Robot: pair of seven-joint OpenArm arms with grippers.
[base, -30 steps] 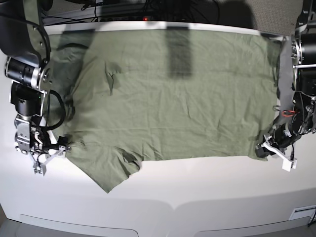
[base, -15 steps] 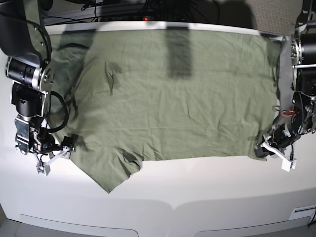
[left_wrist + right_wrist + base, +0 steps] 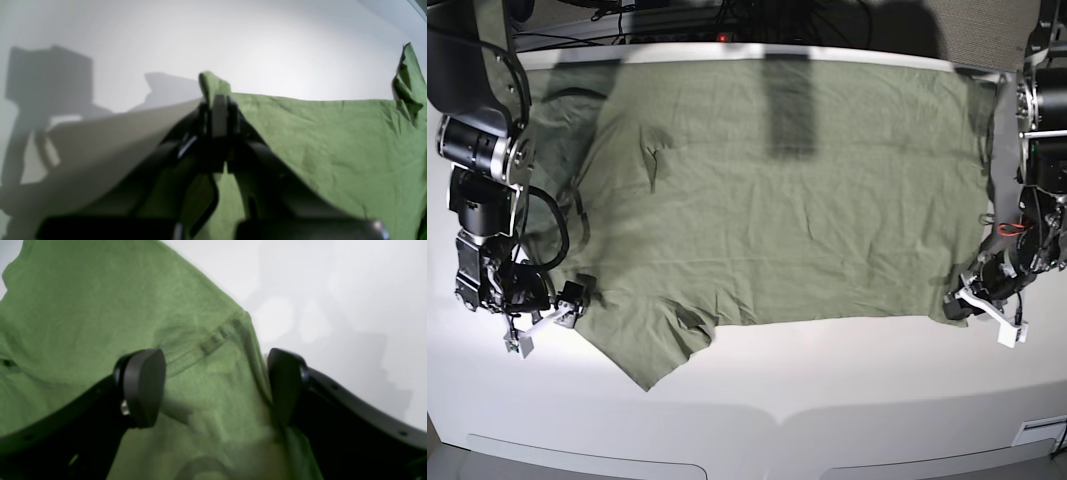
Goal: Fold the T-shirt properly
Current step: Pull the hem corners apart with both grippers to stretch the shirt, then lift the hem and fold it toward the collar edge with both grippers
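Note:
The sage-green T-shirt point(image 3: 787, 200) lies spread flat and wrinkled across the white table, with a sleeve pointing toward the front left. At the shirt's front right corner my left gripper point(image 3: 960, 303) is shut on the cloth; the left wrist view shows the jaws of the left gripper point(image 3: 218, 101) pinched together on a raised tip of the T-shirt point(image 3: 333, 140). My right gripper point(image 3: 552, 310) is at the shirt's left edge and open. In the right wrist view the stitched hem of the T-shirt point(image 3: 100, 323) lies between the pads point(image 3: 143, 386) of the right gripper point(image 3: 213, 383), which stand wide apart.
The white table point(image 3: 827, 400) shows bare along the front, below the shirt. Dark arm bodies stand at the left point(image 3: 477, 150) and right point(image 3: 1042, 150) table edges. Cables run behind the far edge. A dark shadow point(image 3: 789, 100) falls on the shirt's upper middle.
My right gripper has moved rightward from the bare table onto the shirt's left edge, still open. The left gripper has stayed shut on its corner without moving.

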